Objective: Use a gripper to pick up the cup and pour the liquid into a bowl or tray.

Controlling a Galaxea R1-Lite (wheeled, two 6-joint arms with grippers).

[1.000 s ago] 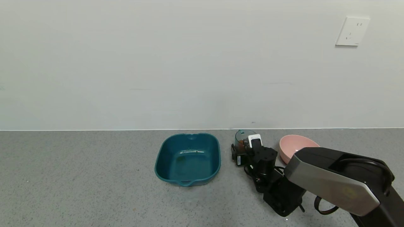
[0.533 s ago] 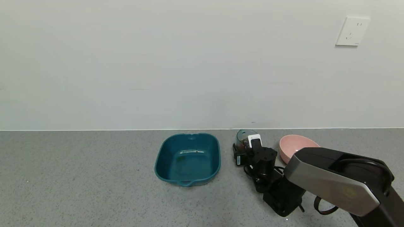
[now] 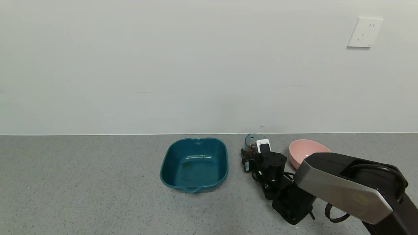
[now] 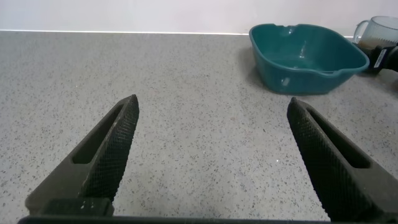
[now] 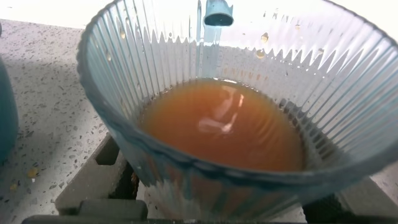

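Note:
The translucent blue-grey cup (image 3: pixel 253 141) stands near the wall between the teal tray and the pink bowl (image 3: pixel 305 149). My right gripper (image 3: pixel 254 150) is shut on the cup, one finger on each side of its lower body. In the right wrist view the ribbed cup (image 5: pixel 155 68) fills the frame, with orange-brown liquid (image 5: pixel 217 130) about halfway up. My left gripper (image 4: pixel 212 104) is open and empty over bare counter, out of the head view. The cup also shows far off in the left wrist view (image 4: pixel 379 31).
A dark teal rectangular tray (image 3: pixel 169 153) sits left of the cup, and it also shows in the left wrist view (image 4: pixel 308 53). The wall runs close behind the cup and bowl. The right arm's grey link (image 3: pixel 343 186) covers the bowl's near side.
The right gripper's fingers have drawn in against the cup, and the cup has shifted slightly to the right. Nothing has moved over the last half second.

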